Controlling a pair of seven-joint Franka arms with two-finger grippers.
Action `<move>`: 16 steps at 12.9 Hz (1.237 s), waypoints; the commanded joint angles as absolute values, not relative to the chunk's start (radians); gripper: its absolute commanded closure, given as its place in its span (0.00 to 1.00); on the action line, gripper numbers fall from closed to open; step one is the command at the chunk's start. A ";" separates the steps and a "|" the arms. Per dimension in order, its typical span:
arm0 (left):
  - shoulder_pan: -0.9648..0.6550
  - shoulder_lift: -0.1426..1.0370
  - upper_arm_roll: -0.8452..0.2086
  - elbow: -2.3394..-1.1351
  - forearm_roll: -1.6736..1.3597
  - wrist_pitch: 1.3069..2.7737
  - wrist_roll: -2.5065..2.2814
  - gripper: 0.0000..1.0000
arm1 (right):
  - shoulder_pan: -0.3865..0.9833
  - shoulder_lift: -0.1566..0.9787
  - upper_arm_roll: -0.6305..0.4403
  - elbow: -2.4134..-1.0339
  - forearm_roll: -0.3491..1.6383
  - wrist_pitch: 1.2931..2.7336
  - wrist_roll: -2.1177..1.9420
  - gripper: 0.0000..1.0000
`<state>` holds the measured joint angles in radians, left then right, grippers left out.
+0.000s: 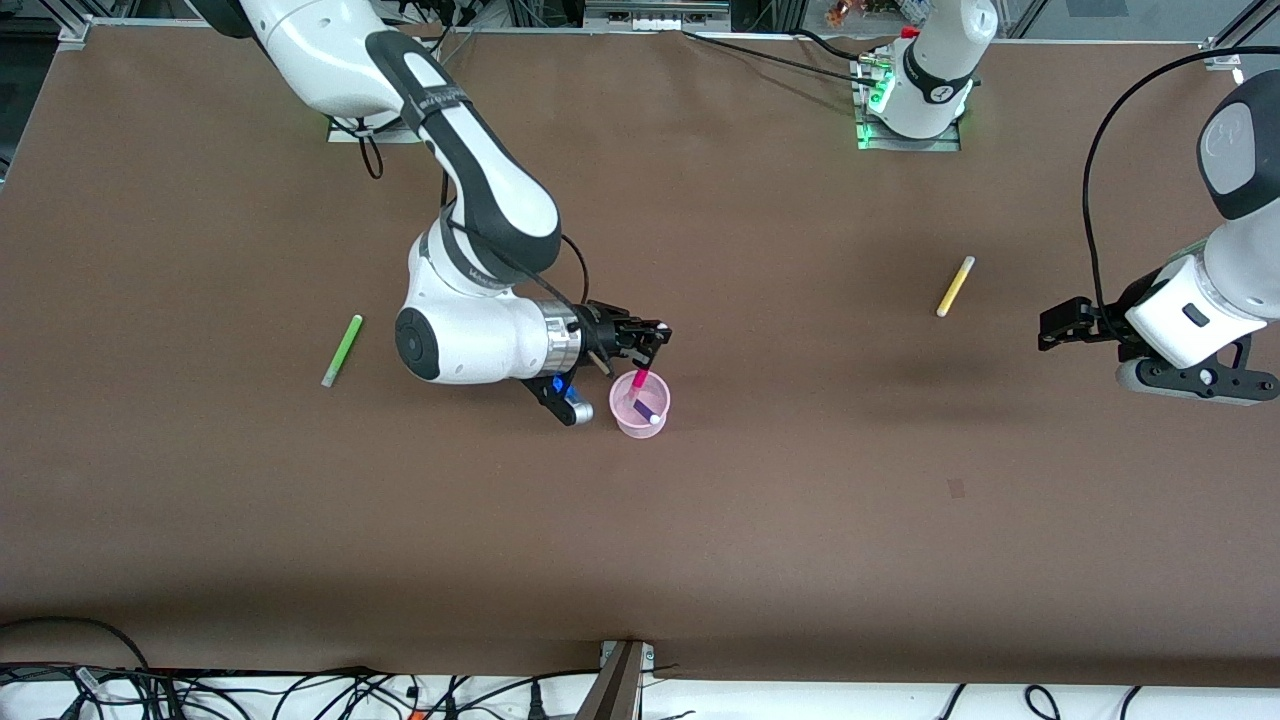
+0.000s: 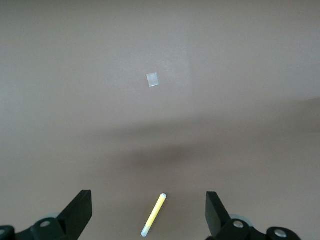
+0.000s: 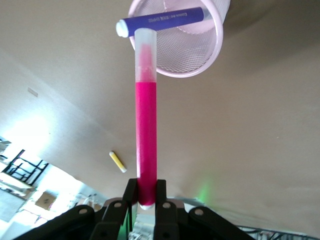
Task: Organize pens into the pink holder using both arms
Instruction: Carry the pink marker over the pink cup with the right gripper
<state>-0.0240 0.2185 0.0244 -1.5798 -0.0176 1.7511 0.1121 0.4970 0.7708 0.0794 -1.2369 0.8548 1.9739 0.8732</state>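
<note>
My right gripper [image 1: 652, 345] is shut on the magenta-pink pen [image 1: 640, 380] and holds it over the pink holder [image 1: 640, 405], its pale end at the rim [image 3: 145, 50]. The dark purple pen [image 1: 648, 411] lies in the holder [image 3: 200, 55] and shows in the right wrist view [image 3: 160, 20]. The green pen [image 1: 342, 350] lies on the table toward the right arm's end. The yellow pen [image 1: 955, 286] lies toward the left arm's end and shows in the left wrist view [image 2: 154, 214] and the right wrist view [image 3: 118, 162]. My left gripper [image 1: 1050, 330] is open and empty, above the table beside the yellow pen.
The brown table [image 1: 800, 480] carries a small pale patch [image 2: 152, 79], also seen in the front view [image 1: 956, 488]. The arms' bases [image 1: 915, 100] stand along the table's edge farthest from the front camera. Cables [image 1: 300, 695] lie below the near edge.
</note>
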 commanded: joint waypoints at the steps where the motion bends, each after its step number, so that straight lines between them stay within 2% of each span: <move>1: -0.020 0.206 0.023 -1.605 -0.037 1.770 0.138 0.00 | 0.485 0.804 0.078 -1.196 0.899 1.954 0.902 1.00; 15: -0.026 0.210 0.023 -1.606 -0.037 1.776 0.126 0.00 | 0.499 0.868 0.078 -1.206 0.887 1.996 0.821 1.00; 16: -0.026 0.210 0.023 -1.606 -0.038 1.776 0.126 0.00 | 0.500 0.874 0.078 -1.204 0.887 2.015 0.804 0.97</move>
